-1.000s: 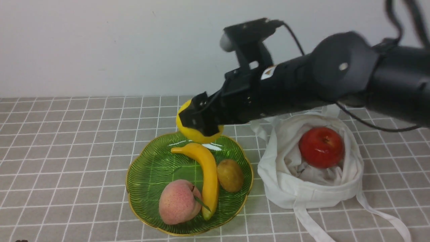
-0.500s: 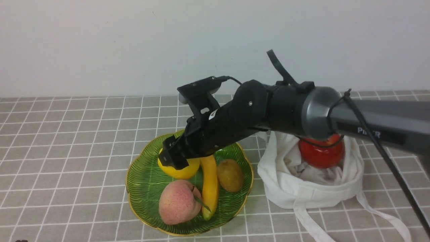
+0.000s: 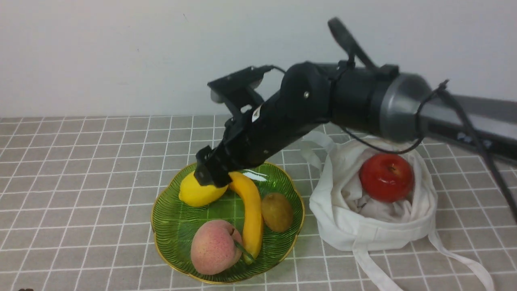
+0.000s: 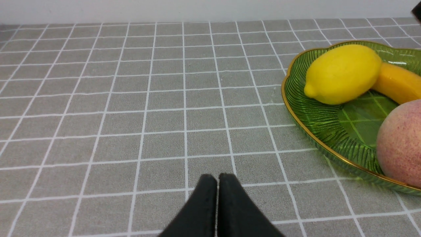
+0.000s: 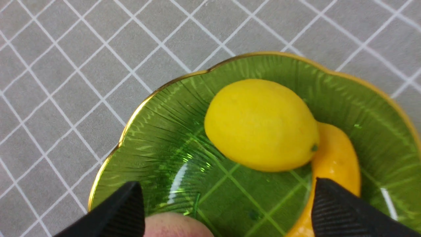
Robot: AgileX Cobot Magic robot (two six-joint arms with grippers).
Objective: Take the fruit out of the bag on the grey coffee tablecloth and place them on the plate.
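The yellow lemon lies free on the far left part of the green plate; it also shows in the left wrist view and the right wrist view. My right gripper is open just above the lemon, its jaws wide apart and empty. The red apple sits in the open white bag to the plate's right. The left gripper is shut and empty, low over the grey coffee tablecloth left of the plate.
On the plate lie a yellow banana, a brown kiwi and a pink peach. The bag's long straps trail over the cloth at the front right. A white wall stands behind the table.
The right gripper carried the lemon down onto the plate, opened and let it go, then rose a little. The lemon now rests on the plate.
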